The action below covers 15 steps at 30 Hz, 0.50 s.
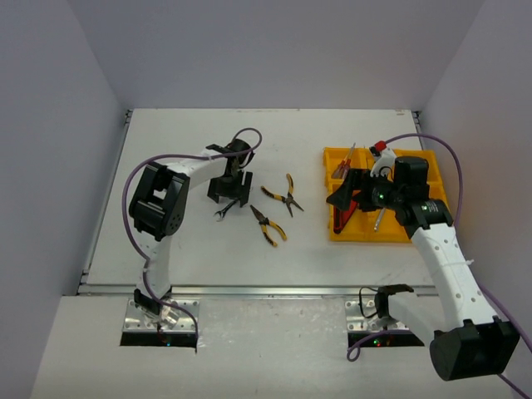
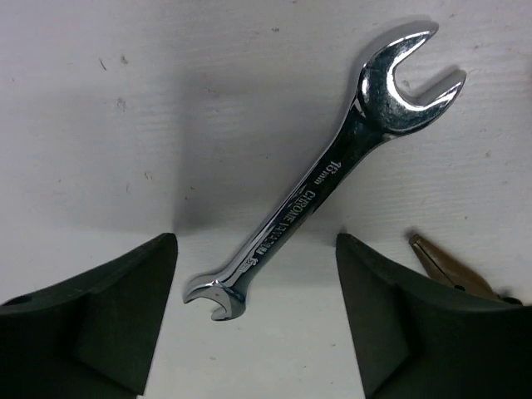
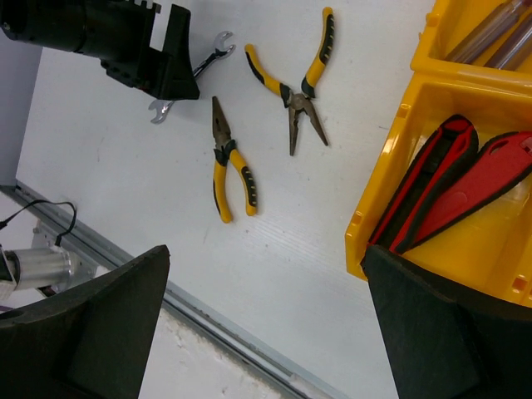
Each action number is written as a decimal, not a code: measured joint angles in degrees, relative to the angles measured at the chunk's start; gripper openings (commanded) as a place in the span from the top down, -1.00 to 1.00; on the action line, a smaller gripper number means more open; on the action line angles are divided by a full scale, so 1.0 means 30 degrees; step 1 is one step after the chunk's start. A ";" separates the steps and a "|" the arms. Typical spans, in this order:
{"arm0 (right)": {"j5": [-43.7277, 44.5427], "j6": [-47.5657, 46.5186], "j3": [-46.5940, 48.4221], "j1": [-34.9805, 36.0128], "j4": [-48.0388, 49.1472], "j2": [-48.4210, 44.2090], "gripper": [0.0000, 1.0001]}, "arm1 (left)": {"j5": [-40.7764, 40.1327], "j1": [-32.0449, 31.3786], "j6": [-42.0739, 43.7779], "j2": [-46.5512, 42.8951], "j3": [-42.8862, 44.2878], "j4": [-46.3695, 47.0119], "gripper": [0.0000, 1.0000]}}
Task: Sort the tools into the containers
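A silver wrench [image 2: 332,174] lies on the white table, its small end between the open fingers of my left gripper [image 2: 256,249], untouched. In the top view my left gripper [image 1: 230,193] hovers over that wrench [image 1: 223,213]. Two yellow-black pliers [image 1: 283,196] [image 1: 268,224] lie right of it. My right gripper [image 3: 266,258] is open and empty, over the near-left edge of the yellow tray [image 1: 366,234]. Two red-black utility knives [image 3: 424,187] [image 3: 490,179] lie in that tray's near-left compartment. Screwdrivers [image 3: 490,37] fill the compartment behind.
A pliers tip [image 2: 449,270] shows beside my left gripper's right finger. The table's metal front rail [image 3: 208,320] runs along its near edge. White walls close the table on three sides. The right arm covers part of the tray.
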 measured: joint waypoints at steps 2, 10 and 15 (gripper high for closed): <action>-0.0177 -0.0006 -0.0016 0.0000 0.0149 -0.0091 -0.98 | 0.0090 0.0102 0.0135 -0.0013 -0.0051 -0.0200 -0.15; -0.0631 -0.0006 -0.0159 0.0000 0.0421 -0.0567 -0.98 | 0.1201 0.0358 0.0279 -0.0013 -0.0307 -0.0328 0.16; -0.1096 -0.0006 -0.0180 0.0000 0.0623 -0.0939 -0.98 | 0.1436 0.0401 0.0219 -0.0027 -0.0394 -0.0148 -0.16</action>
